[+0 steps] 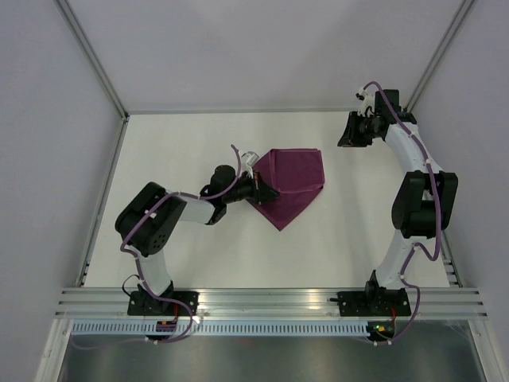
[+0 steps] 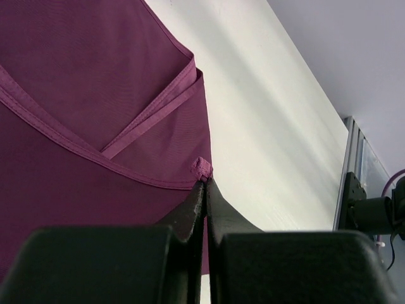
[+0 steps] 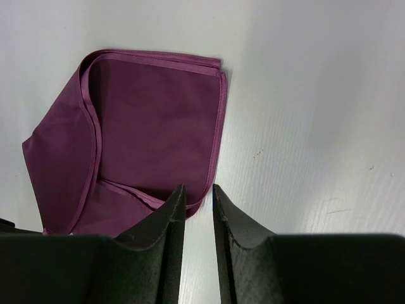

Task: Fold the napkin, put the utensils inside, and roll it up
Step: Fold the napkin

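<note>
The folded napkin (image 1: 293, 181) lies on the table (image 1: 183, 143). The left gripper (image 1: 261, 188) sits over the napkin's middle, clenched on a corner. The right gripper (image 1: 350, 131) hangs well off the napkin's right, fingers slightly parted and empty.

no readable text or labels appear anywhere.

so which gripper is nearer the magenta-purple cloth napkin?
Left. The left gripper is pinching a corner of the magenta-purple cloth napkin over its middle. The right gripper is off to its right, slightly open, touching nothing.
</note>
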Controlling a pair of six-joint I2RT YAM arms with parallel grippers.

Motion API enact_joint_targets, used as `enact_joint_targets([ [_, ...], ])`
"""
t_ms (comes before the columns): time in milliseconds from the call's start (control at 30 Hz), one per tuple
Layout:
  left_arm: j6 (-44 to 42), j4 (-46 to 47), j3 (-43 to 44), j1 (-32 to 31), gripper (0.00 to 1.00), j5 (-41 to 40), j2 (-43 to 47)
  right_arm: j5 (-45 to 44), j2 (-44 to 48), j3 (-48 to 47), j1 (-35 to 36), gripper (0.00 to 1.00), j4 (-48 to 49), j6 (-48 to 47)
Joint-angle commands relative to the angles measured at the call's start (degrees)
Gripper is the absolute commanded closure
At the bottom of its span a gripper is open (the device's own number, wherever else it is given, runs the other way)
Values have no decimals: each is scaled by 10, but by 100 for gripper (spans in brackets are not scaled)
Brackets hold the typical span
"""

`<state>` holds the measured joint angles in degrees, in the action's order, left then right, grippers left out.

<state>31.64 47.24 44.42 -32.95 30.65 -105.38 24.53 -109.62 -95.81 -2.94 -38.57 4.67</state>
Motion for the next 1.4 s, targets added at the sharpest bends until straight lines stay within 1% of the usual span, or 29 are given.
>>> enact_joint_targets([
  [0,-38,28,-11,-4,98,26,-8,-6,5,-4,1,71,0,-3],
  [133,-43,27,-17,-8,98,36,-9,-6,5,-3,1,71,0,-2],
  [367,-70,-12,-10,-19,98,45,-19,-7,1,-5,4,71,-1,-3],
  [733,-87,-23,-10,-21,98,55,-32,-12,0,-6,7,71,0,-4],
  [867,-95,-29,-11,-22,93,54,-32,-14,-3,-7,10,71,-1,-4],
  [967,-98,-34,-11,-22,92,53,-32,-17,-4,-7,12,71,-1,-4],
  [1000,-99,-35,-11,-23,89,53,-32,-18,-4,-8,12,71,0,-4],
  [1300,-117,-54,-10,-23,85,56,-27,-26,-8,-9,19,71,-1,-4],
  [1367,-119,-56,-10,-23,83,60,-25,-26,-10,-9,20,71,0,-5],
])
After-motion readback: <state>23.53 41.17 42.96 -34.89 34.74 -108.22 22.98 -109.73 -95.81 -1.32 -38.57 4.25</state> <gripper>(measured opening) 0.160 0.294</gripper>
